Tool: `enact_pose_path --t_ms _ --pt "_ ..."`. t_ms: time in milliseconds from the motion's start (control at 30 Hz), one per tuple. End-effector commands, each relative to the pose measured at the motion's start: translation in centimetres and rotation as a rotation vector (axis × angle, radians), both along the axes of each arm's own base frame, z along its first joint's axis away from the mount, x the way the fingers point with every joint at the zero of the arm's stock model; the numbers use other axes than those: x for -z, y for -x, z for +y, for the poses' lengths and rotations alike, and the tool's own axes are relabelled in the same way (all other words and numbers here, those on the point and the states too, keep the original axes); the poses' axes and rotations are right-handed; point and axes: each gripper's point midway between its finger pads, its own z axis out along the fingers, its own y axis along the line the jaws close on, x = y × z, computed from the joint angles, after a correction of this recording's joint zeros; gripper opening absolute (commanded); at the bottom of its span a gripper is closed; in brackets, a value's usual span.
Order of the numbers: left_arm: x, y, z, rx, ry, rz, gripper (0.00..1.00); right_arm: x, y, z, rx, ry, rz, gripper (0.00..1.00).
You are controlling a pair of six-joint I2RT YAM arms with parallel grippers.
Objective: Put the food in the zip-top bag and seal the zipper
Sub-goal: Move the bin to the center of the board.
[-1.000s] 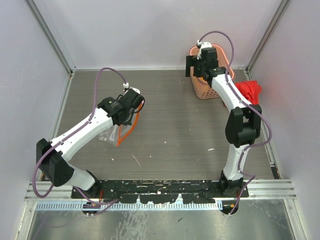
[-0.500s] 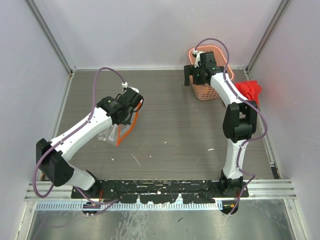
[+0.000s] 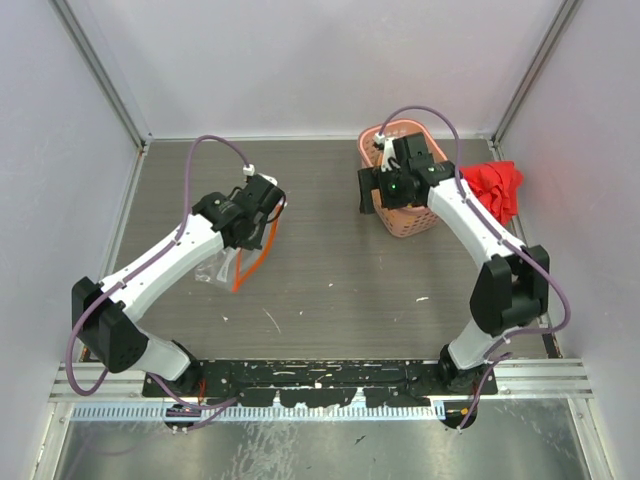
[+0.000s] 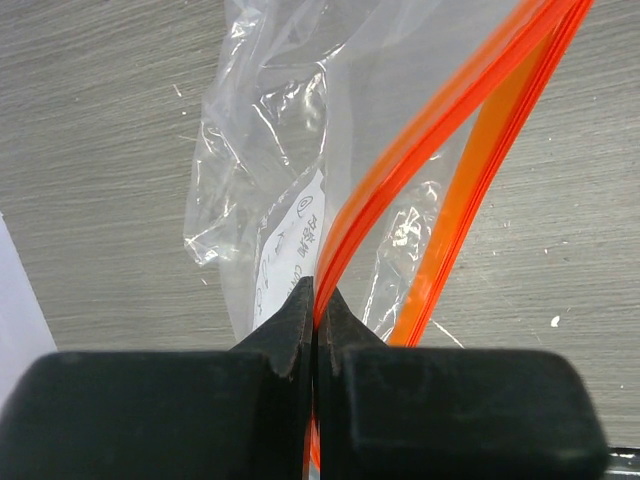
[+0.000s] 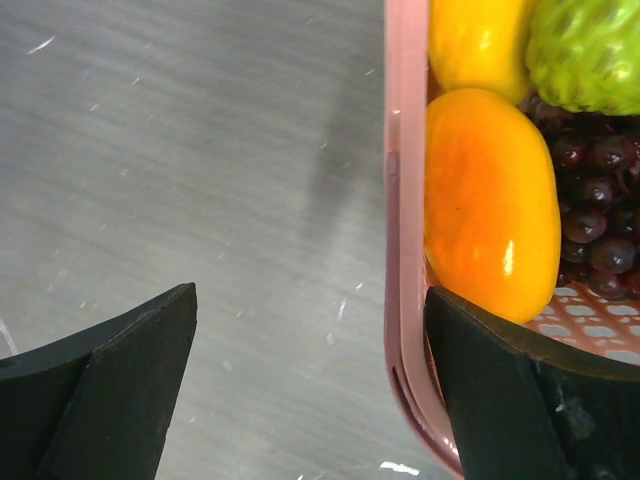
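My left gripper [image 4: 317,300] is shut on one lip of the orange-red zipper [image 4: 430,130], and the clear zip-top bag [image 4: 270,150] hangs from it down to the table. From above, that gripper [image 3: 262,215] sits over the bag [image 3: 222,268] at left centre. My right gripper [image 5: 310,295] stands open astride the pink basket's wall [image 5: 405,200], one finger inside and one outside. The food lies in the basket: an orange piece [image 5: 490,200], a yellow piece [image 5: 480,40], a bumpy green ball [image 5: 585,50] and purple grapes [image 5: 600,200].
The pink lattice basket [image 3: 405,228] stands at the back right of the table, under my right gripper [image 3: 385,195]. A red cloth [image 3: 495,187] lies just right of it by the wall. Metal frame posts rise at both back corners.
My right arm has swung left and nearer, and the pink basket has slid with it away from the back wall. The left arm and bag have not moved.
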Motion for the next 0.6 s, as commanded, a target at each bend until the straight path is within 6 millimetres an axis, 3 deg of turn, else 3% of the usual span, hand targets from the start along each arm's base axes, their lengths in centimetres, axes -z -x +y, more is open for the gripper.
enact_pose_path --t_ms 0,300,433,567 --pt "-1.7 -0.4 -0.7 -0.002 0.083 -0.042 0.0 -2.2 4.2 1.6 -0.035 -0.05 -0.011 0.99" --pt "-1.7 -0.3 -1.0 0.004 0.122 -0.035 0.0 -2.1 9.3 3.3 -0.118 -0.075 0.025 0.99" --pt "-1.8 -0.2 -1.4 0.02 0.142 -0.031 0.0 -4.9 9.3 4.0 -0.149 -0.117 -0.042 0.99" --pt "-1.9 -0.2 -1.5 0.024 0.154 -0.036 0.0 -8.0 7.9 3.7 -0.132 -0.115 -0.133 1.0"
